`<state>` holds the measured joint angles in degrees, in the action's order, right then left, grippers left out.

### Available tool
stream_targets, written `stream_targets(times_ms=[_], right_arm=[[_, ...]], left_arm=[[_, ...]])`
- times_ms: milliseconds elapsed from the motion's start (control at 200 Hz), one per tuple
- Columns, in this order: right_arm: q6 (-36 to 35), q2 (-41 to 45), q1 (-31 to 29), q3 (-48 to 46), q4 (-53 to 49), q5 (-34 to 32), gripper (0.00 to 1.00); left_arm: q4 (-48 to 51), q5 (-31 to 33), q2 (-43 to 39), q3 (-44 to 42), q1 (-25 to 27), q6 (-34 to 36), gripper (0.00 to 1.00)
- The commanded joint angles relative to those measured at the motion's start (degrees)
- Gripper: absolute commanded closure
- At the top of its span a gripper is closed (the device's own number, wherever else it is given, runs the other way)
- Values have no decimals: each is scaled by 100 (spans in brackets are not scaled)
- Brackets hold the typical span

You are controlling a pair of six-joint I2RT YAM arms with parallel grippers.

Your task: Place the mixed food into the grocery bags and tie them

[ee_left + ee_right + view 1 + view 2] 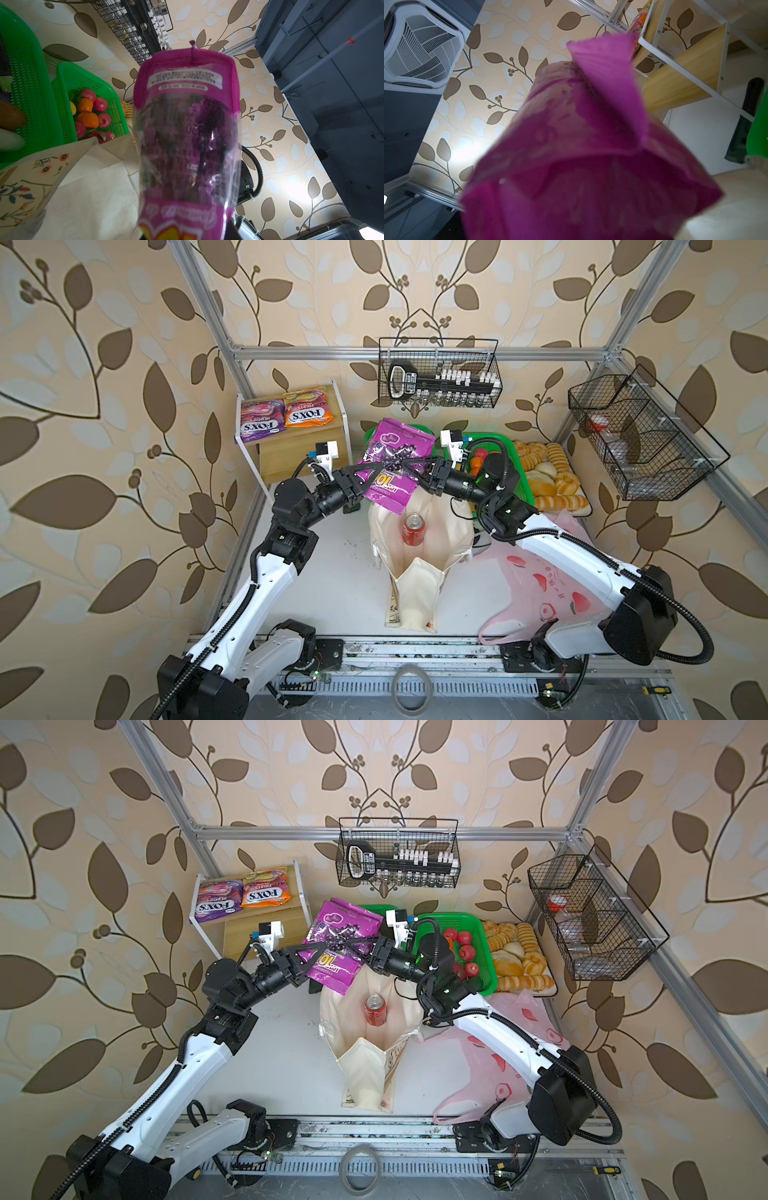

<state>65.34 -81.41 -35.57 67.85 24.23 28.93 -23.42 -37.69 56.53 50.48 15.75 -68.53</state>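
Purple foil filled the middle of both wrist views. The snack packet (394, 448) hung tilted in the air between my two arms, well clear of the counter (332, 572), and its lower corner was over the open mouth of the canvas tote (442, 522). In both top views my left claw (376, 467) was clamped on the packet's left edge, one finger in front of the foil and the other behind it. My right claw (395, 466) reached in from the other side with its fingers laid across the packet's middle. I cannot tell whether that claw had pinched the foil or only straddled it; its wrist view showed the foil only as blurred purple (591, 155).

A red soda can (413, 529) sat inside the tote below the packet. The pink bag (540, 585), printed with peaches, lay crumpled on the counter just beside the tote and partly under my right arm. The orange sweet packet (308, 412) lay on the wooden shelf (299, 452) at the back left. In a top view, red fruit (464, 938) lay in a green basket (484, 965) behind my right arm.
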Motion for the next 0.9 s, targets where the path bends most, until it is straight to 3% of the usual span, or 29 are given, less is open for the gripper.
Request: stream_targets(times_ms=[0, 60, 295, 355, 550, 775, 895], right_arm=[[-289, 202, -42, 166, 106, -157, 60], [-541, 312, -43, 145, -26, -231, 67], [-1752, 844, 69, 186, -1140, -477, 84], [-1912, 992, 155, 141, -1380, -530, 89], [-2896, 1476, 405, 234, -2795, -811, 91], [-4275, 1599, 691, 682, -4921, -1013, 92], [-4673, 1409, 684, 954, -5767, -657, 92]], left_arm=[[-248, -333, -134, 338, 138, 323, 94], [198, -374, -125, 453, 139, 595, 90], [2060, -401, -213, 1083, 139, 2034, 35], [2411, -322, -230, 1192, 139, 2277, 28], [4446, 481, -409, 1556, 139, 3423, 20], [6086, 1466, -499, 1567, 139, 3945, 14], [6525, 1185, -370, 1524, 139, 4099, 12]])
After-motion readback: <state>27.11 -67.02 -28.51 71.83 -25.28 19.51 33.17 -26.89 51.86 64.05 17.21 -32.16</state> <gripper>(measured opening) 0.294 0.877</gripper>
